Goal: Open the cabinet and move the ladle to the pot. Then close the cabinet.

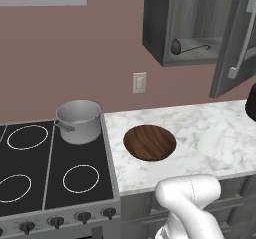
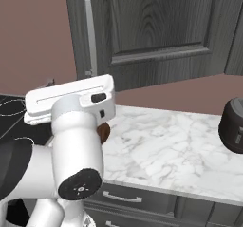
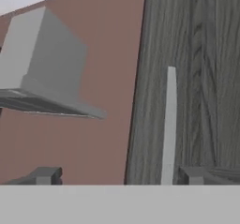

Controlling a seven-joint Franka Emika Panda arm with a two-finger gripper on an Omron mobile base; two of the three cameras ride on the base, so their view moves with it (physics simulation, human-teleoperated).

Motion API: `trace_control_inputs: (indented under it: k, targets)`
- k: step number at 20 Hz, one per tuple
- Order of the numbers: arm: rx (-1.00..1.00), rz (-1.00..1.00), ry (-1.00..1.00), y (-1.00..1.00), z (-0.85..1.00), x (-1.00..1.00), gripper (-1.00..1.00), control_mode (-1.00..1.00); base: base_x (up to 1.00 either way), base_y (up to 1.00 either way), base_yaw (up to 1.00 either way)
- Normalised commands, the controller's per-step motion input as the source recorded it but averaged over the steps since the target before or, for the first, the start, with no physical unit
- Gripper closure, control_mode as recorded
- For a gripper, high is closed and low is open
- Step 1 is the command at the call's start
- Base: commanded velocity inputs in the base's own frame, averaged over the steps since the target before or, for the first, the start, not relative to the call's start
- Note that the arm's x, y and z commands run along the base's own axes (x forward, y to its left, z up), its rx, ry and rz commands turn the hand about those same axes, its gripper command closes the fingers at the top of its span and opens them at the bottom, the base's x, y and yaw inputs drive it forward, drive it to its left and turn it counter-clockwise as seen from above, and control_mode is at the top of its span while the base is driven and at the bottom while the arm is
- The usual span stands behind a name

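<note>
The white arm [image 2: 71,140] rises bent at its elbow, its gripper [image 3: 117,176] with jaws spread wide, holding nothing.

- The cabinet [image 1: 192,18] is rendered in dark grey wood grain.
- The pot [image 1: 79,120] is coloured silver-grey.
- The counter [image 1: 210,138] is patterned in white-grey marble.
- The ladle [image 1: 176,46] bowl is coloured dark brown.

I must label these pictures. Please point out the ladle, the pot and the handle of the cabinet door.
ladle [image 1: 176,46]: left base view, on its brown bowl, inside the open cabinet.
pot [image 1: 80,126]: left base view, on its outer side wall.
handle [image 1: 244,39]: left base view, on the middle of the silver bar.
</note>
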Motion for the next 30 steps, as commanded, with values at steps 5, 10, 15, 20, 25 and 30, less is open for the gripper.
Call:
trace_control_inputs:
  k: [5,10,15,20,25,30]
  targets:
    - [-0.20,-0.12,0.00,0.63,0.03,-0.04,-1.00,-1.00,0.00,0.00,0.00]
    - [-0.22,-0.21,0.03,0.70,0.02,0.03,-1.00,-1.00,0.00,0.00,0.00]
    - [-0.23,-0.27,0.11,0.65,0.00,0.14,-1.00,-1.00,0.00,0.00,0.00]
    - [-0.23,-0.27,0.19,0.51,-0.02,0.32,-1.00,-1.00,0.00,0.00,0.00]
    - [-0.18,-0.24,0.23,0.27,-0.08,0.48,-1.00,-1.00,0.00,0.00,0.00]
    - [-0.13,-0.21,0.21,0.03,-0.10,0.48,-1.00,-1.00,0.00,0.00,0.00]
